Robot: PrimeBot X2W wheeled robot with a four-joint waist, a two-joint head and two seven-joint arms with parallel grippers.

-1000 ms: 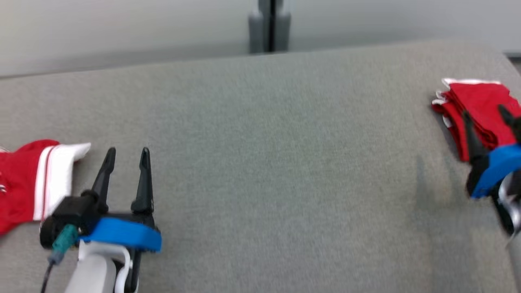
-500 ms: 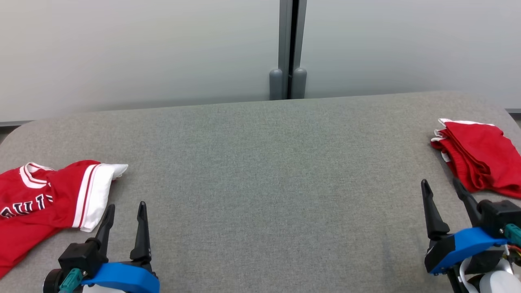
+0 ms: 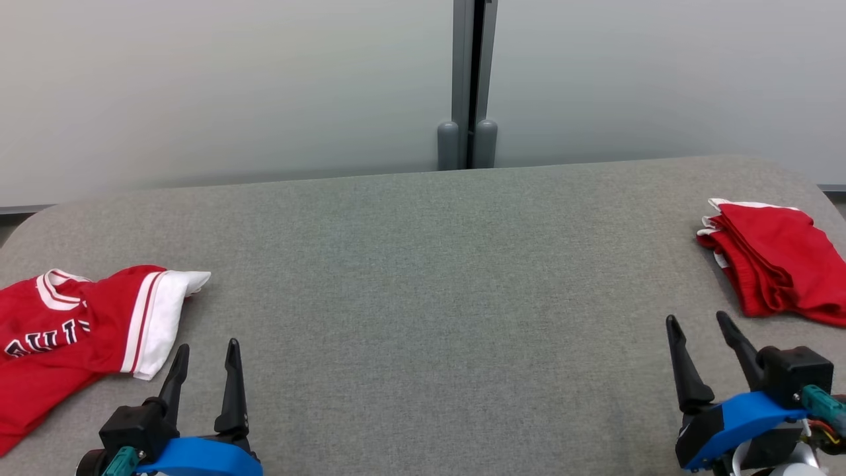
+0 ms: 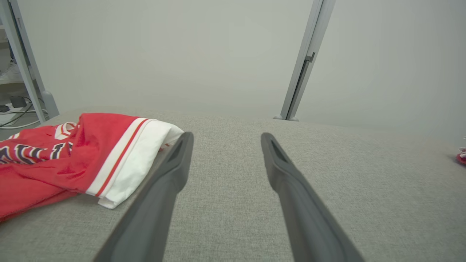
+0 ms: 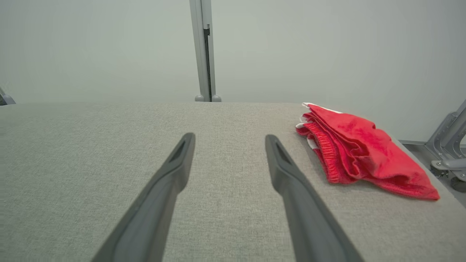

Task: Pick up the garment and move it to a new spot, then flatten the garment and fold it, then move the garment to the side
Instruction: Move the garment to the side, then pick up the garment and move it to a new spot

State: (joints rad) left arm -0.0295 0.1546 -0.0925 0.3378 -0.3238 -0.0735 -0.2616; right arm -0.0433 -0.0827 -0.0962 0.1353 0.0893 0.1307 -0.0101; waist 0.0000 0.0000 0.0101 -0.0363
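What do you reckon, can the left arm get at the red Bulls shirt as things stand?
Probably yes. The left gripper stands open beside the garment, close to its white sleeve, and only bare grey table lies between them. A short sideways move should reach it.

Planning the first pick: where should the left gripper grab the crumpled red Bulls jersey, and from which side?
Probably the white sleeve of the jersey: it juts toward the open left gripper, bunched thick above the table. Come in low from the table's middle side, jaws straddling the folded cuff.
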